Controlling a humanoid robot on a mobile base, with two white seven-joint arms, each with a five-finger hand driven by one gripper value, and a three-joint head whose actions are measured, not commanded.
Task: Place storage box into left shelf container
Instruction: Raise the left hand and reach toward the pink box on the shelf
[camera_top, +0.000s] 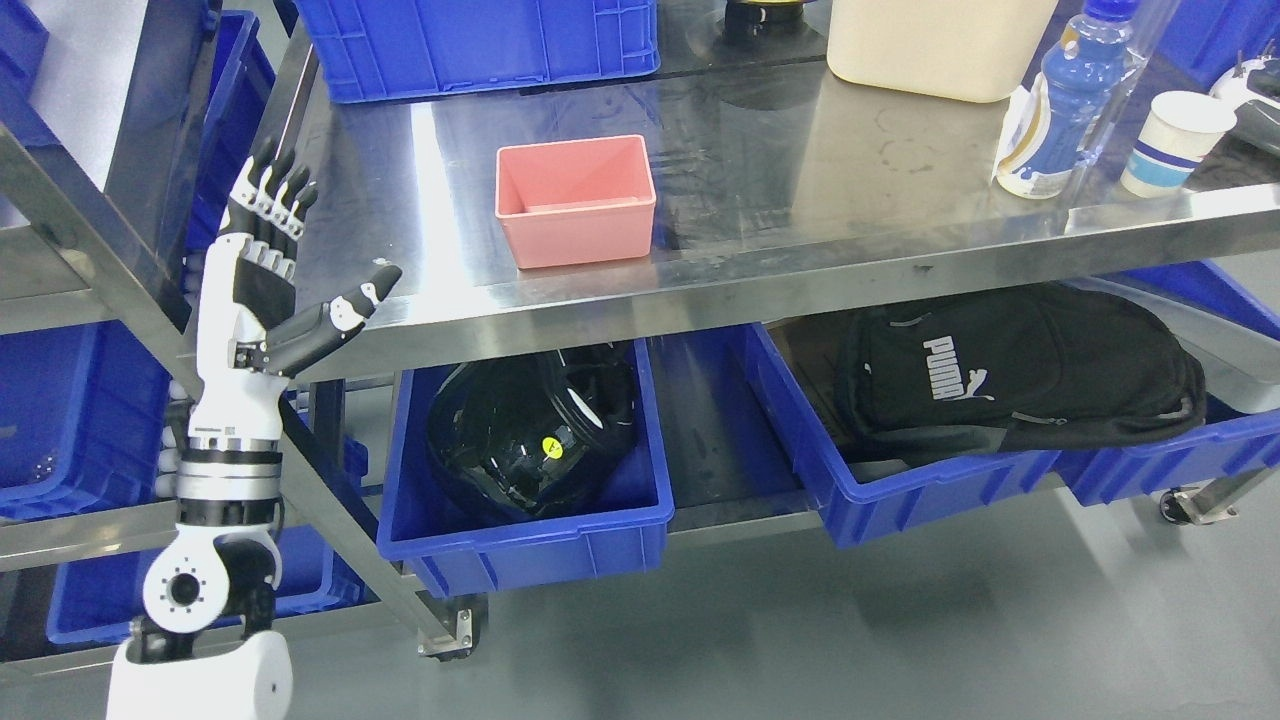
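So the left hand (268, 262) is up at the near left corner of the steel worktop (820, 200), fingers spread and pointing up, thumb sticking out right, holding nothing; the pink storage box (577, 200) sits empty on the worktop, right of the hand and well apart from it; blue crate (470, 40) at the far edge behind it; drink bottle (1070, 100) and paper cup (1175, 140) off to the right; below, one blue bin (530, 545) has a black helmet (530, 430), the next has a black Puma backpack (1020, 380); blue shelf containers (70, 420) on the left rack.
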